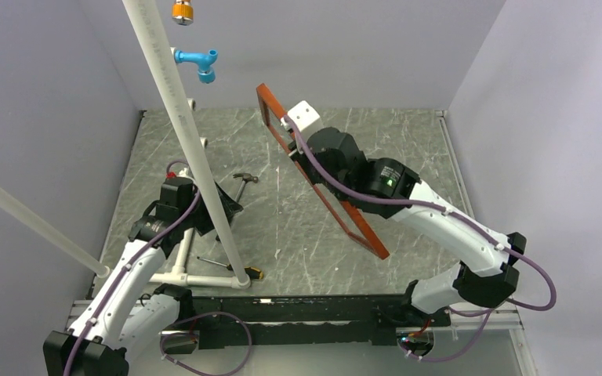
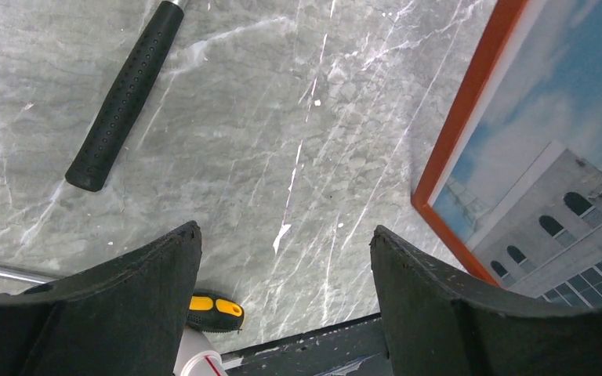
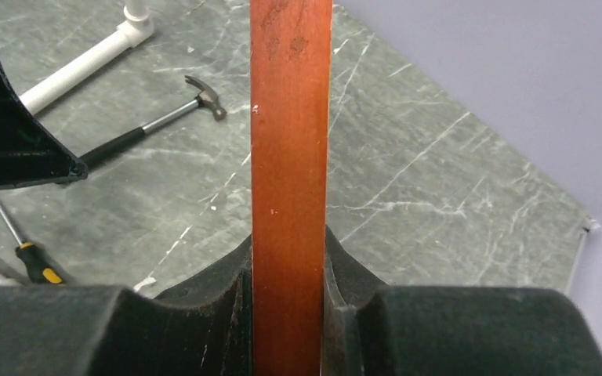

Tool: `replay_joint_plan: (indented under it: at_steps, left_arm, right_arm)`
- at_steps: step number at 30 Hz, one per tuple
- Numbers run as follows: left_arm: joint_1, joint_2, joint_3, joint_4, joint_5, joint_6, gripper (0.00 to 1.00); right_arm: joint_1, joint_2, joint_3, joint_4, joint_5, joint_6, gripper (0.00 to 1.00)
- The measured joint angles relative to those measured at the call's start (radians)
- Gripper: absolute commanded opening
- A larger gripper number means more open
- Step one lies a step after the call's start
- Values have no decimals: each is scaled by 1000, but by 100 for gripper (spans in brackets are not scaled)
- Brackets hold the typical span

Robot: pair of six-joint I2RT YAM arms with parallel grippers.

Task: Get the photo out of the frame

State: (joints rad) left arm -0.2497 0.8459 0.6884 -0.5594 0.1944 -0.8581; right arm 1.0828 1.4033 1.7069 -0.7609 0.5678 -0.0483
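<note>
Your right gripper [image 3: 288,270] clamps the frame [image 3: 290,117] by its edge, tilted above the table [image 2: 298,117] | photo [image 2: 549,149] sits inside it | your left gripper [image 2: 286,266] gapes empty near the hammer [image 2: 121,98]

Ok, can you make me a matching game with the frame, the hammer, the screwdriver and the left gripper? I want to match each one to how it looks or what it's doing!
Things:
1. frame
2. hammer
3. screwdriver
4. left gripper

Descriptions:
A. open wide, holding nothing
B. yellow and black handle
C. orange-red, held up off the table by the right gripper
D. long black dotted handle, lying on the table

Pairs: 1-C, 2-D, 3-B, 4-A
</note>
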Motion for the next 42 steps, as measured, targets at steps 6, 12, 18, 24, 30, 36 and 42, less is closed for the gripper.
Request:
replay_joint_plan:
  at_steps: [6,12,18,24,30,36,42]
  left_arm:
    - [0,-10,0,-4,1,0,81]
    - [0,-23,0,-8,3,0,81]
    - [0,-40,0,-9,10,0,81]
    - [0,-53,-10,-15,16,0,78]
    - [0,-63,-11,-35,22,0,78]
    - [0,-80,-11,-55,21,1,77]
    - [0,-86,-11,-59,22,4,78]
  right_arm:
    - [-135,66,105,-69,-167,66,0]
    - [-298,160,225,-130,-326,111,0]
    - [-437,299,380,-196,-461,142,0]
    - [-568,438,526,-245,-579,173,0]
    - [-735,534,557,-196,-710,227,0]
    - [-920,558,428,-93,-891,344,0]
    - [-1045,465,93,187,-1039,482,0]
